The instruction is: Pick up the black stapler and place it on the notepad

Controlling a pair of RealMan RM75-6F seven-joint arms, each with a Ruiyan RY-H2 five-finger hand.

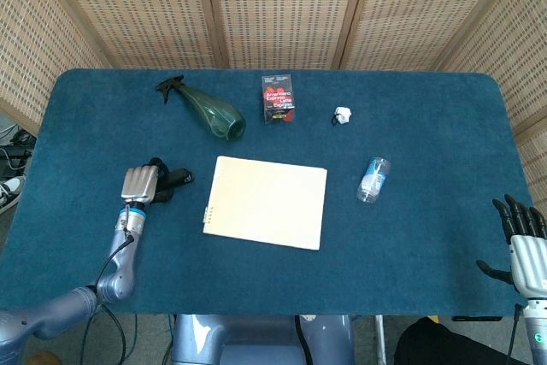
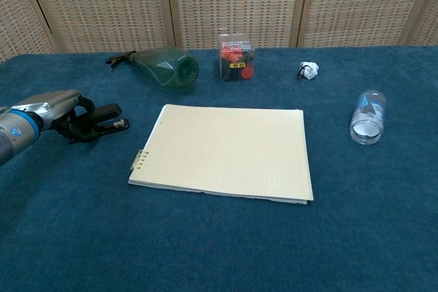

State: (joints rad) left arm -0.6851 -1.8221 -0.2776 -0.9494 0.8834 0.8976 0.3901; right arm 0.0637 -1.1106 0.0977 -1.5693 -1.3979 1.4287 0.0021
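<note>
The black stapler (image 1: 178, 179) (image 2: 109, 114) lies on the blue cloth just left of the cream notepad (image 1: 267, 203) (image 2: 222, 152). My left hand (image 1: 139, 184) (image 2: 58, 109) covers the stapler's left end, with its dark fingers curled around the body; the right end sticks out toward the notepad. The stapler still looks to be resting on the table. My right hand (image 1: 523, 245) hangs at the table's near right corner, fingers spread and empty, and shows only in the head view.
A green spray bottle (image 1: 209, 111) (image 2: 161, 66) lies on its side behind the stapler. A small clear box with red contents (image 1: 278, 98) (image 2: 235, 57) and a small white object (image 1: 343, 114) (image 2: 308, 69) sit at the back. A clear jar (image 1: 373, 179) (image 2: 367, 117) lies right of the notepad.
</note>
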